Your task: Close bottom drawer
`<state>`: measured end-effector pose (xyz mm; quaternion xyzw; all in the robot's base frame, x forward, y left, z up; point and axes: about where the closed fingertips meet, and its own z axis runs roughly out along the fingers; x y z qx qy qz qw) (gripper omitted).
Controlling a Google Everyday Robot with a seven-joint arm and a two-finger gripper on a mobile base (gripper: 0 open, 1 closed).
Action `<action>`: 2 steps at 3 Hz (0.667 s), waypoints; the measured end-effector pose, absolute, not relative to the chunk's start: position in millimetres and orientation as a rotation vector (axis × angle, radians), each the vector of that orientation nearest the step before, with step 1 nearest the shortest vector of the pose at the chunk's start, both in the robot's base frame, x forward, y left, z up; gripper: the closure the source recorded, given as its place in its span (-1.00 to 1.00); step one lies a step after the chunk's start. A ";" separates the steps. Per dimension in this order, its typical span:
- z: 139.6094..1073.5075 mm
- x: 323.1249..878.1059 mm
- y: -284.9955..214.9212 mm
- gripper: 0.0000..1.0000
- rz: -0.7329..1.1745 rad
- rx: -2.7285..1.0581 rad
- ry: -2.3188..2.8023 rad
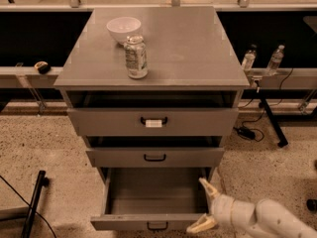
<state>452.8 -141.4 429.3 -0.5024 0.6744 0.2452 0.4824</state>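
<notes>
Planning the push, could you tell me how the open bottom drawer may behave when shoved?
The bottom drawer looks empty, so probably light. Rigid panels suggest it slides straight in. The gripper, open at its right front corner, would push off-centre, so it might skew.

A lab: cabled benches, robot hand beside bottom drawer.

No legible text. White label on top drawer unreadable; can print illegible. Tool at right front corner of bottom drawer.
</notes>
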 end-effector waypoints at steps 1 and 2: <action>352.4 442.8 -118.6 -1.00 0.524 -1.319 1.561; 352.4 442.8 -118.6 -1.00 0.524 -1.319 1.561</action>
